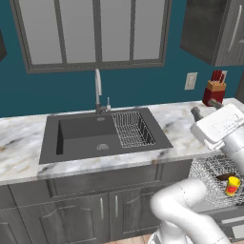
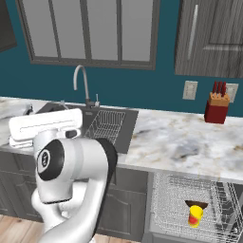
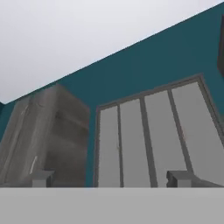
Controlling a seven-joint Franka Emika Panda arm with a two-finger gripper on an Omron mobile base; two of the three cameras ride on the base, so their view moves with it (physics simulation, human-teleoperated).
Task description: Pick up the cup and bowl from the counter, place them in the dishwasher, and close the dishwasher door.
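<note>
The marble counter [image 2: 190, 137] runs along the teal wall and carries the dark sink basin [image 1: 95, 136]. Below its right end, the dishwasher [image 2: 180, 204] rack stands pulled out. The bowl [image 2: 196, 204] and the cup [image 2: 194, 216] sit in it, touching. The gripper [image 3: 111, 178] points up at the window [image 3: 148, 140], jaws spread wide, empty.
</note>
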